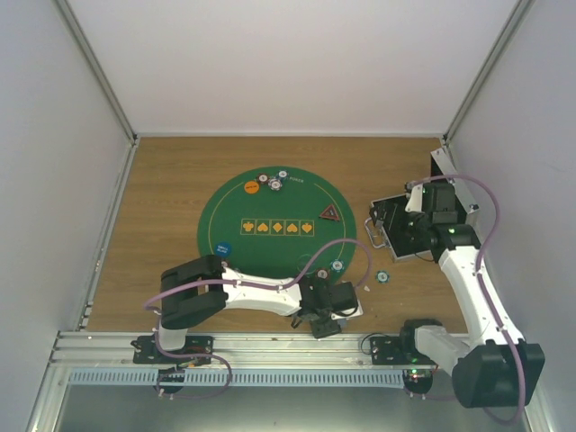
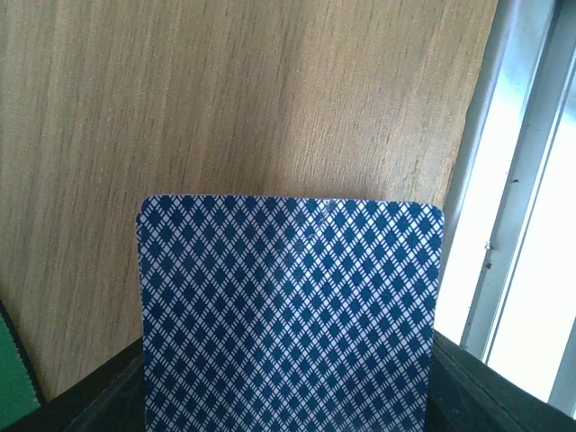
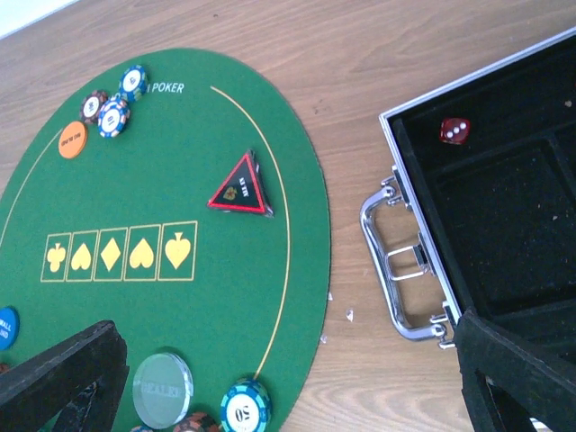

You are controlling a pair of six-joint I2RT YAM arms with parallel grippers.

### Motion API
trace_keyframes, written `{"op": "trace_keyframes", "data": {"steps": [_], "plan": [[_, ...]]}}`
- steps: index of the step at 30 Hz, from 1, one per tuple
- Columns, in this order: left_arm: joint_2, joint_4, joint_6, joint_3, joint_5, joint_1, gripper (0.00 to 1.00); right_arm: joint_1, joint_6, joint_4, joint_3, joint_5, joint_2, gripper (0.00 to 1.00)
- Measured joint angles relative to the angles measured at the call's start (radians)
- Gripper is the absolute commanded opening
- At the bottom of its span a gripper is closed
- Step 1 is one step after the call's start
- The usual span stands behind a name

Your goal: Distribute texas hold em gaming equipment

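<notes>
My left gripper [image 1: 329, 315] is near the table's front edge, shut on blue-diamond-backed playing cards [image 2: 290, 315] that fill the left wrist view. My right gripper [image 3: 288, 391] is open and empty, held above the gap between the green mat and the case. On the mat lie a chip cluster [image 3: 112, 103], an orange disc [image 3: 71, 141], a dark triangular marker [image 3: 239, 187], a blue disc [image 3: 4, 327], a clear dealer button [image 3: 162, 389] and a teal chip [image 3: 245, 405]. Another teal chip [image 1: 382, 275] lies on the wood right of the mat.
The open silver case [image 3: 504, 225] stands right of the mat [image 1: 270, 247] with a red die [image 3: 454, 130] inside and its handle [image 3: 396, 270] toward the mat. White walls enclose the table; a metal rail [image 2: 513, 180] runs along the front edge.
</notes>
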Motion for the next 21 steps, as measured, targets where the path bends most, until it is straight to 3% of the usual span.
{"op": "trace_keyframes", "data": {"steps": [11, 21], "plan": [[-0.039, 0.020, -0.018, -0.037, -0.015, 0.000, 0.56, 0.000, 0.000, -0.068, -0.030, -0.037, -0.008, 1.00], [-0.213, 0.029, -0.027, -0.135, -0.002, 0.088, 0.56, -0.001, 0.011, -0.135, -0.064, -0.121, 0.010, 1.00]]}}
